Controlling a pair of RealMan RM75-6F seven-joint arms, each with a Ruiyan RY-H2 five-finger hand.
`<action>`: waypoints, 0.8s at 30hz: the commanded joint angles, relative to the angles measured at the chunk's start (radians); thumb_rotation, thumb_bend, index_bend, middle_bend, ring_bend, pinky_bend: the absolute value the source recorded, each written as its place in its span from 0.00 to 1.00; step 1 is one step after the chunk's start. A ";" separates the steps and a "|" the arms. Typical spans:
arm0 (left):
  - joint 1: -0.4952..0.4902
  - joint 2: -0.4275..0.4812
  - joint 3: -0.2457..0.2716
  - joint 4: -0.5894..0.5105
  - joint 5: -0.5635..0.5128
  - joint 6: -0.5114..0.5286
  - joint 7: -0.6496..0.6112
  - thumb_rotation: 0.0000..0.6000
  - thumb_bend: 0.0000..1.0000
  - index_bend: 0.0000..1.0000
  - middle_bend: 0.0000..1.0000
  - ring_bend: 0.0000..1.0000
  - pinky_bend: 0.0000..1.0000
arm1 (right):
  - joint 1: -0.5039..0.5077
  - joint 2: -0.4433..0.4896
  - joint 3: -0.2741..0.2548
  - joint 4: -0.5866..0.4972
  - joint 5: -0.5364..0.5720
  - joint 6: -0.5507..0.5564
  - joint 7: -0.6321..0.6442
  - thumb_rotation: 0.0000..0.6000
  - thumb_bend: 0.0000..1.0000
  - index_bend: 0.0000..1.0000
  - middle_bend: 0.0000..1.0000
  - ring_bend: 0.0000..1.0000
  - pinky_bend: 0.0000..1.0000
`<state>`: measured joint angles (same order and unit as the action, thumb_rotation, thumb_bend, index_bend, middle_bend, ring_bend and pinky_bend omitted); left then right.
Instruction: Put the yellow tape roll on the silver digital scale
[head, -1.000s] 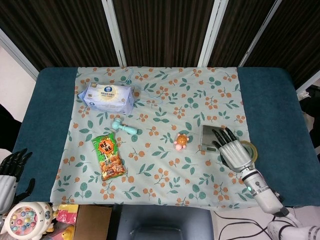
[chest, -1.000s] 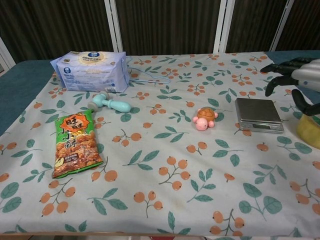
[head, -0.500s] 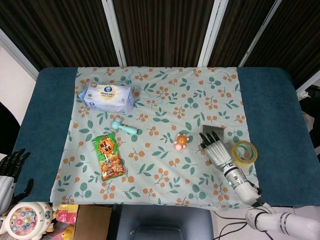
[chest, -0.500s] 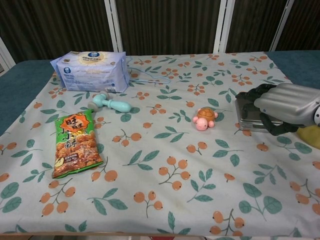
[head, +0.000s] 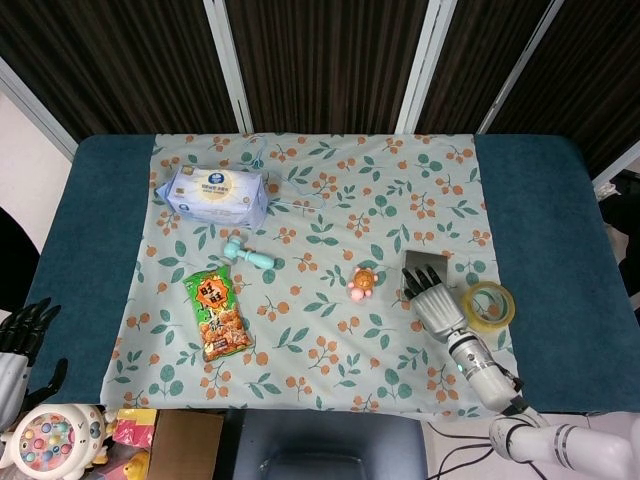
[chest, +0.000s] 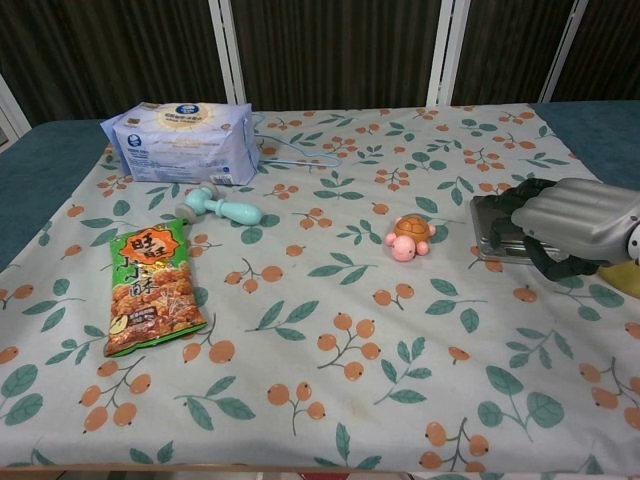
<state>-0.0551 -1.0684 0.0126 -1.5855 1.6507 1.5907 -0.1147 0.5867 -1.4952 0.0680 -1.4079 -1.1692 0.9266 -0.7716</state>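
- The table (head: 540, 200) is covered by a floral cloth (head: 330, 200) on which everything lies.
- A pack of wipes (head: 216, 193) sits at the far left of the cloth, with a snack bag (head: 218, 314) nearer the robot on that side.
- The right hand (head: 433, 297) is down on the near part of the scale (head: 420, 264), palm down, fingers loosely curled and closing on it.
- The left hand (head: 14, 352) hangs off the table's near left corner, fingers spread, empty.
- The scale lies right of centre, partly hidden under the right hand in both views.
- The tape roll (head: 487, 303) lies flat on the cloth just right of that hand, beside the scale and not on it.
- A teal roller (head: 249, 255) and a small toy turtle (head: 363, 284) lie mid-cloth.
- Judging by this, the task is at the reaching stage, with the roll not yet gripped; next the right hand should finish closing on the scale.
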 joint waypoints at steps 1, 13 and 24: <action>-0.001 -0.001 0.000 -0.001 0.000 -0.001 0.002 1.00 0.46 0.00 0.00 0.04 0.10 | 0.003 -0.002 -0.003 0.000 -0.003 0.006 0.003 1.00 0.97 0.40 0.00 0.00 0.00; 0.002 0.002 -0.002 -0.002 -0.004 0.002 0.000 1.00 0.46 0.00 0.00 0.04 0.10 | 0.019 -0.012 -0.014 0.010 0.012 0.009 0.008 1.00 0.97 0.40 0.00 0.00 0.00; 0.004 0.002 -0.001 -0.004 -0.004 0.004 0.006 1.00 0.46 0.00 0.00 0.04 0.10 | 0.031 -0.027 -0.030 0.021 0.023 0.009 0.004 1.00 0.97 0.40 0.00 0.00 0.00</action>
<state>-0.0513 -1.0666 0.0112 -1.5899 1.6465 1.5948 -0.1086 0.6177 -1.5224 0.0388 -1.3872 -1.1467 0.9354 -0.7674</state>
